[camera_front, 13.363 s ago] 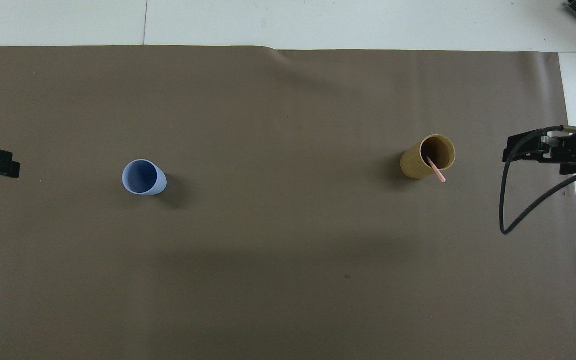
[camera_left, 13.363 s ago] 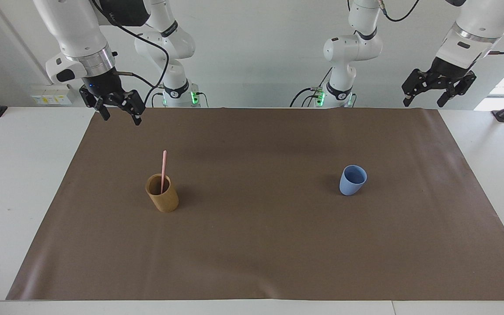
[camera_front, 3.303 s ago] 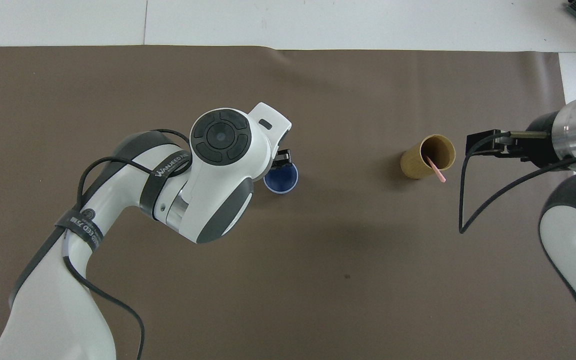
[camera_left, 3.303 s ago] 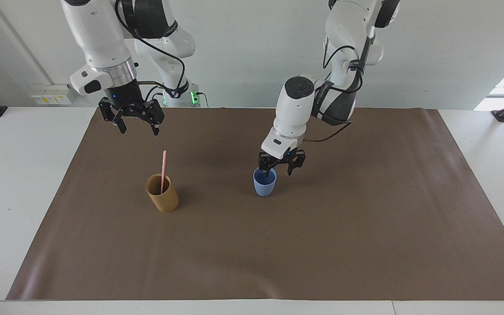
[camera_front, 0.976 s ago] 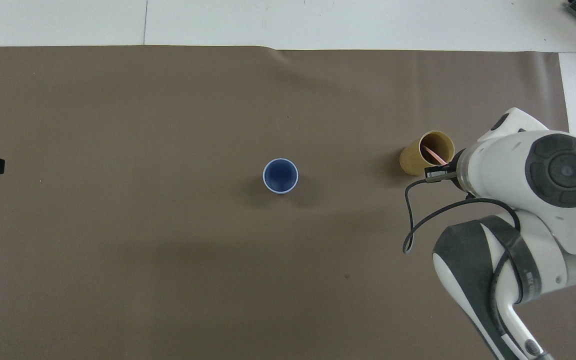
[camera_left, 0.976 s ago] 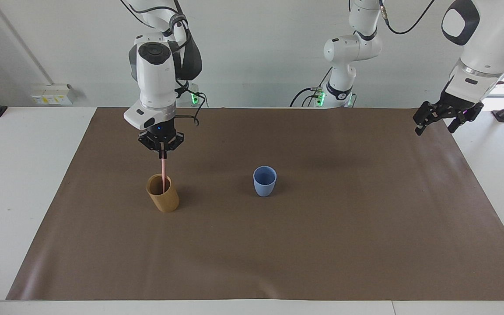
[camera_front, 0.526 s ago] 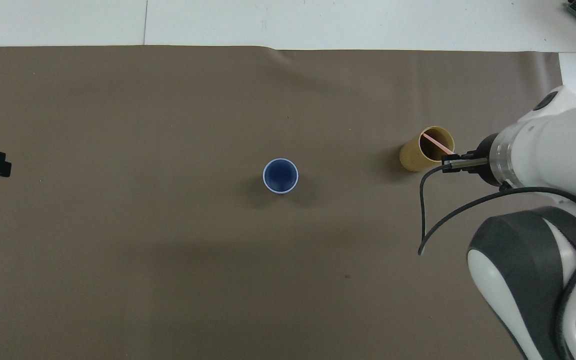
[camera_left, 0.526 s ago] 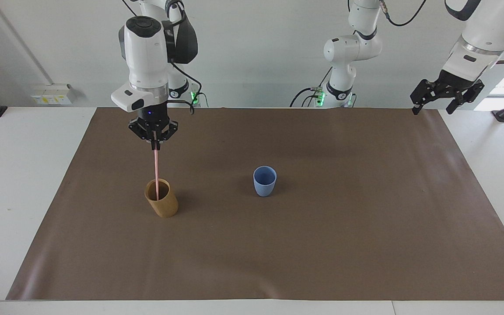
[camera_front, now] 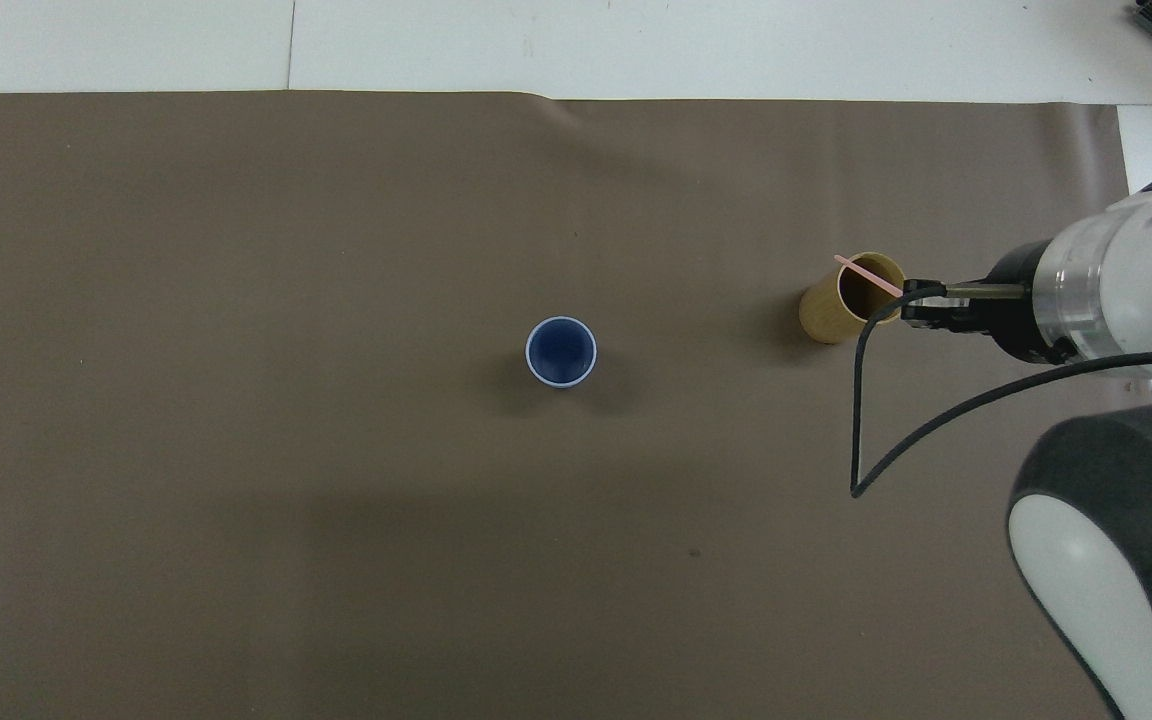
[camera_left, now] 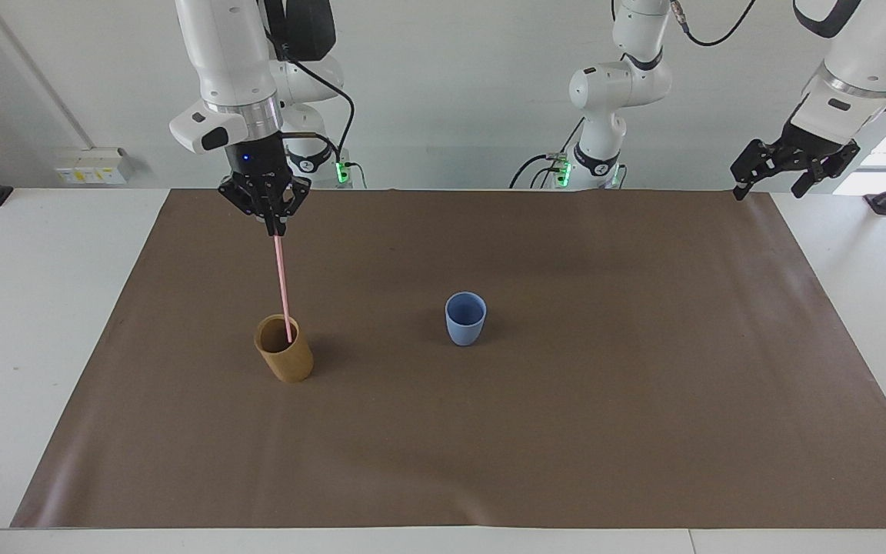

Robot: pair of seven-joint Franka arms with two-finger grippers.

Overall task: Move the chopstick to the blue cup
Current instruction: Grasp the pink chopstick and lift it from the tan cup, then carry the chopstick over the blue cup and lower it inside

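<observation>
Two cups stand on the brown mat, level with each other across the table; neither lies nearer to the robots than the other. The blue cup stands upright at mid-table with nothing showing in it. In the overhead view the tan cup lies at three o'clock from the blue cup, toward the right arm's end, apart from it; it stands upright. The chopstick has its lower tip out of the tan cup, just above its mouth; the rest rises from there, tilted slightly, its top leaning toward the robots; in the overhead view the tip shows at the cup's rim at about eleven o'clock.

The right gripper is over the tan cup, raised well above it; its fingertips are pinched together on the chopstick's top end, the outer links splayed to the sides; it touches nothing else. The left gripper hangs in the air by the middle of the mat's edge at the left arm's end, about level with the blue cup; its jaws stand wide and hold nothing; the left arm waits there. In the overhead view only a dark tip of it shows at the edge, at about nine o'clock from the blue cup.

Count: two cups, one chopstick, two grippers.
</observation>
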